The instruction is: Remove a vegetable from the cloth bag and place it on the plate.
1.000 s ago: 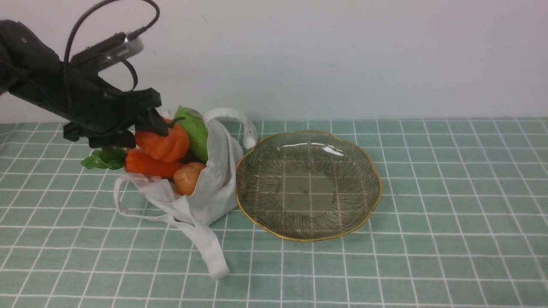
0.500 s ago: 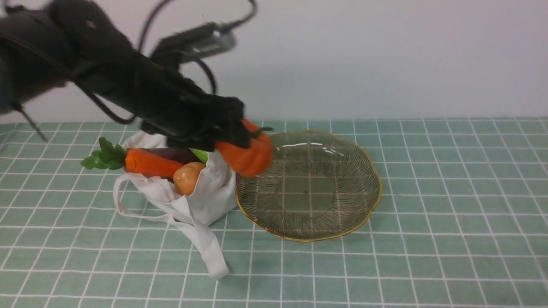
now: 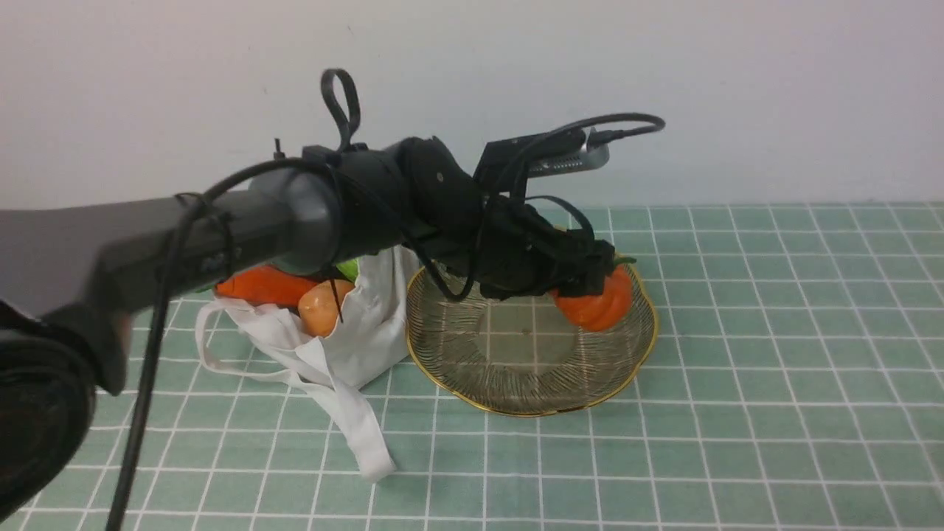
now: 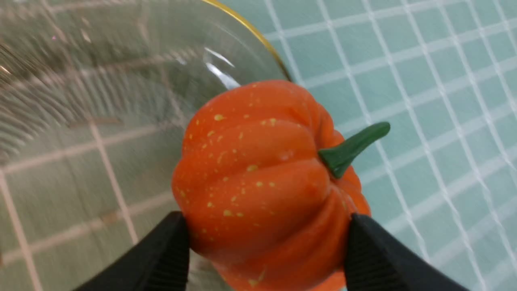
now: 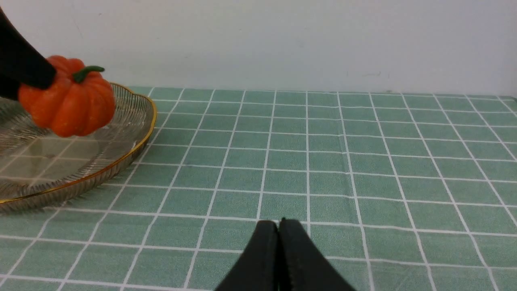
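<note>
Holding the pumpkin (image 4: 254, 161) in the left gripper (image 4: 266, 226), jaws spread wide on its two flanks, green stem pointing away from the fingers. Moved on since half a second ago: then carried over the plate's edge beside the bag, now low over the far side of the plate (image 3: 516, 369), just beneath the gripper; touching the glass or not, cannot tell. Reaching long and nearly level across the front view, stretched over the bag, wrist dipped toward the plate. Behind the gripper, back along the arm: one white bag (image 3: 369, 324), unmoved, with one carrot (image 3: 258, 286) and one potato (image 3: 321, 310) at its mouth. Well apart, past the plate's edge: right gripper (image 5: 278, 226) pressed shut on nothing, above the checked cloth (image 3: 737, 369). One pumpkin, one plate, two grippers.
</note>
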Controlling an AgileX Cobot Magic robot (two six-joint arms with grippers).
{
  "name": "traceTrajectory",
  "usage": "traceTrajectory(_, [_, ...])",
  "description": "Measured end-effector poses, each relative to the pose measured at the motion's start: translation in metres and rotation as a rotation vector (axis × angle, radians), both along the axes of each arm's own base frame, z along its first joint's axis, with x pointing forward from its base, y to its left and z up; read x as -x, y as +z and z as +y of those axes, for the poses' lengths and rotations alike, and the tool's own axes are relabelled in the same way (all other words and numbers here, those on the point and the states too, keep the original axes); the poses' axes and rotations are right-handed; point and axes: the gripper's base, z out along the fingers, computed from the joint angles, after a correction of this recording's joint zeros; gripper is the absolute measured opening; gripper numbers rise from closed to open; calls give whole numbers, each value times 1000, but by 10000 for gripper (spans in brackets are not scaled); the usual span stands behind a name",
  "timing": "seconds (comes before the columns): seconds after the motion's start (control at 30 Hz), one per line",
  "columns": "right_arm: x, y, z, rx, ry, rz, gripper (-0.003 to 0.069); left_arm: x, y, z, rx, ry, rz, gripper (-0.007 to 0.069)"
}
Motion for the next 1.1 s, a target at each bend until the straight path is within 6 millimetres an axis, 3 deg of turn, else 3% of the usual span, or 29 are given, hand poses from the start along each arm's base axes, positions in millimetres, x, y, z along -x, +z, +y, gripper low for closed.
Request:
traceTrajectory(0.13, [0,0,0,0,0,0,-15,-8,-16,-1,0,43,-12,527])
traceTrajectory(0.3, [0,0,0,0,0,0,-15,-10,-14,-1,-4,43,-50,563])
traceTrajectory(0.37, [0,0,0,0,0,0,-15,-9,-3,2,-15,12,-71,523])
traceTrajectory(0.4, [0,0,0,0,0,0,-15,-6,10,8,-30,-23,-80,441])
traceTrajectory(0.43, [0,0,0,0,0,0,-15,-6,13,9,-28,-24,-80,428])
traceTrajectory(0.5, [0,0,0,0,0,0,-15,7,64,31,-56,-83,-133,176])
traceTrajectory(0.53, [0,0,0,0,0,0,-15,9,68,32,-58,-89,-138,160])
traceTrajectory(0.57, [0,0,0,0,0,0,-15,16,88,42,-71,-108,-162,92])
traceTrajectory(0.63, [0,0,0,0,0,0,-15,33,125,60,-95,-134,-204,30])
traceTrajectory(0.7, [0,0,0,0,0,0,-15,54,158,74,-101,-142,-240,5])
traceTrajectory(0.73, [0,0,0,0,0,0,-15,75,183,85,-96,-149,-265,-1])
traceTrajectory(0.83, [0,0,0,0,0,0,-15,115,210,97,-88,-170,-322,-8])
traceTrajectory(0.87, [0,0,0,0,0,0,-15,118,209,97,-95,-175,-322,-8])
traceTrajectory(0.9, [0,0,0,0,0,0,-15,147,209,105,-97,-197,-337,-8])
traceTrajectory(0.93, [0,0,0,0,0,0,-15,160,204,110,-100,-206,-333,-8])
traceTrajectory(1.0, [0,0,0,0,0,0,-15,168,200,112,-99,-211,-333,-8])
traceTrajectory(1.1, [0,0,0,0,0,0,-15,209,160,130,-99,-206,-339,-8])
